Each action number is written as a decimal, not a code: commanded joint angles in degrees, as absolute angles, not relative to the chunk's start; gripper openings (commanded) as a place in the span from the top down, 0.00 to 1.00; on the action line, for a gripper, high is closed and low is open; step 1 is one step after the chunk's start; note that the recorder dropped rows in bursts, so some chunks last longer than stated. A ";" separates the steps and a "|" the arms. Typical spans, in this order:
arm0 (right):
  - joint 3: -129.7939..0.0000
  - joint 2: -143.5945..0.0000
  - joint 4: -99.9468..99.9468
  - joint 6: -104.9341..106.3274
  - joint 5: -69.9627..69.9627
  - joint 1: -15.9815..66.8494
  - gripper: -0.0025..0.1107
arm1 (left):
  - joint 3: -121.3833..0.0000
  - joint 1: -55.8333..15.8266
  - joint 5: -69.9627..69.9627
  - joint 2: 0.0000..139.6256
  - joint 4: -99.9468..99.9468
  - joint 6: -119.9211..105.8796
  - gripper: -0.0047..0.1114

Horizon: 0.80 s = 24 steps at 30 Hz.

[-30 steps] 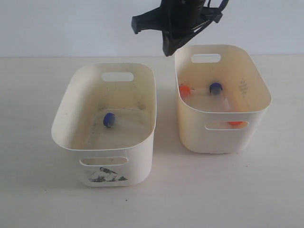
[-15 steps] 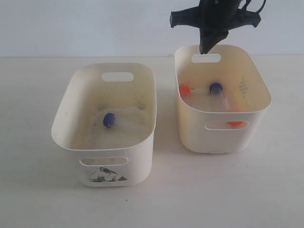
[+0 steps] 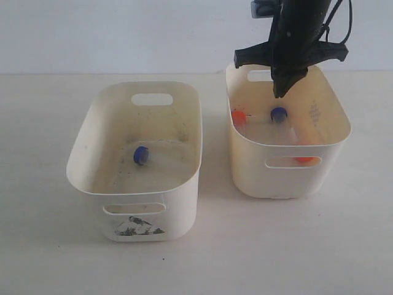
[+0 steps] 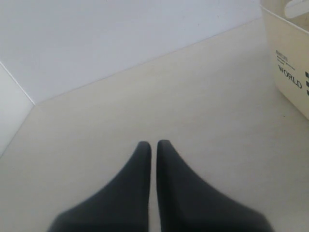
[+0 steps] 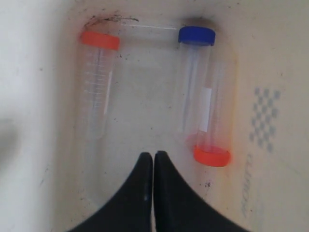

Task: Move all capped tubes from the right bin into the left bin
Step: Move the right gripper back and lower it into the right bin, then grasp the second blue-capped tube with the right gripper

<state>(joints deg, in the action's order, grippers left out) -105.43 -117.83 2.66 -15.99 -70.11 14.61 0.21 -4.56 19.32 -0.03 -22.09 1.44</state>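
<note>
The plain-fronted right bin [image 3: 252, 173] holds three capped tubes: an orange-capped one [image 3: 239, 117], a blue-capped one [image 3: 279, 114], and another orange cap [image 3: 305, 160] showing through the front slot. My right gripper [image 3: 281, 92] hangs shut just above them. Its wrist view shows the tips [image 5: 153, 154] over the bin floor between the lone orange-capped tube [image 5: 97, 87] and the blue-capped tube [image 5: 193, 82], which lies beside the second orange-capped tube [image 5: 212, 145]. The stickered left bin [image 3: 179, 206] holds one blue-capped tube [image 3: 140, 155]. My left gripper [image 4: 153, 143] is shut and empty over bare table.
In the left wrist view a cream bin's outer wall [image 4: 289, 72] with printed "WORLD" lettering stands apart from the fingertips. A greyish chequered mark [image 5: 264, 118] is on the right bin's inner wall. The two bins stand side by side with a narrow gap.
The right arm has swung rightward from above the gap between the bins and come down over the right bin. The tubes and bins have not moved.
</note>
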 commanded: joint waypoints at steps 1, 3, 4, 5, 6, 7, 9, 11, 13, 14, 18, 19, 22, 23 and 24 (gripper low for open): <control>-105.11 -120.62 1.87 -16.00 -69.96 14.28 0.98 | 0.00 -4.87 19.26 0.00 -21.93 1.98 0.92; -105.11 -121.84 1.57 -16.00 -69.96 14.28 0.98 | 0.00 -4.87 19.26 0.00 -21.93 1.98 0.92; -105.11 -122.60 0.69 -16.00 -69.96 14.28 0.98 | 0.00 -4.87 19.26 0.00 -21.93 1.98 0.92; -105.11 -123.03 0.50 -16.00 -69.96 14.28 0.98 | 0.00 -4.87 19.26 0.00 -21.93 1.98 0.92; -105.11 -123.58 0.50 -15.91 -69.96 14.28 0.98 | 0.00 -4.87 19.26 0.00 -21.93 1.98 0.92; -105.11 -123.93 0.50 -15.91 -69.96 14.28 0.98 | 0.00 -4.87 19.26 0.00 -21.93 1.98 0.92; -105.11 -124.67 0.50 -15.77 -69.96 13.86 0.98 | 0.00 -4.87 19.26 0.00 -21.93 1.98 0.92; -105.11 -125.67 0.50 -15.77 -69.96 13.18 0.98 | 0.00 -4.87 19.26 0.00 -21.93 1.98 0.92; -105.11 -126.46 0.00 -15.77 -69.96 13.18 0.98 | 0.00 -4.87 19.26 0.00 -21.93 1.98 0.92; -105.11 -126.82 0.00 -15.77 -69.96 13.18 0.98 | 0.00 -4.87 19.26 0.00 -21.93 1.98 0.92; -105.11 -127.50 -0.31 -15.53 -69.96 13.18 0.98 | 0.00 -4.87 19.26 0.00 -21.93 1.98 0.92; -105.11 -127.50 -1.13 -14.68 -69.96 13.18 0.98 | 0.00 -4.87 19.26 0.00 -21.93 1.98 0.92; -105.11 -127.50 -3.40 -14.19 -69.96 13.18 0.98 | 0.00 -4.87 19.26 0.00 -21.93 1.98 0.92; -105.11 -127.50 -4.39 -13.72 -69.96 13.18 0.98 | 0.00 -4.87 19.26 0.00 -21.93 1.98 0.92; -105.11 -127.50 -4.94 -12.99 -69.96 13.18 0.98 | 0.00 -4.87 19.26 0.00 -21.93 1.98 0.92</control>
